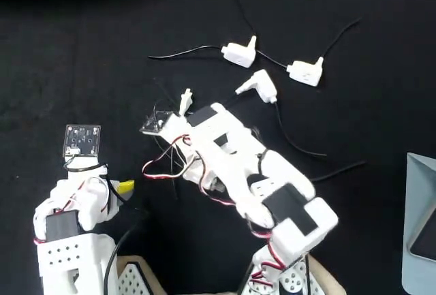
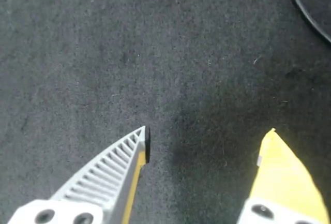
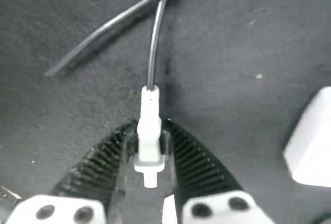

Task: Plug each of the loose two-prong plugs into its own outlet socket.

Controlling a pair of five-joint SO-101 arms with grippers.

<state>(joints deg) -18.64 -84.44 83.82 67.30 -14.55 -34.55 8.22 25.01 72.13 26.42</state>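
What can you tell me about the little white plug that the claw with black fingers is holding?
The plug is a small, slim white piece, plastic by its look, narrowing to a neck where a thin black cable joins it. The right gripper is shut on it, its ribbed black fingers pressing on both sides. The plug is held over the black cloth, with its cable end pointing away from the arm. Its prongs cannot be made out.

Black cloth-covered table (image 1: 68, 50), three white corded plugs (image 1: 239, 54) near its far side.
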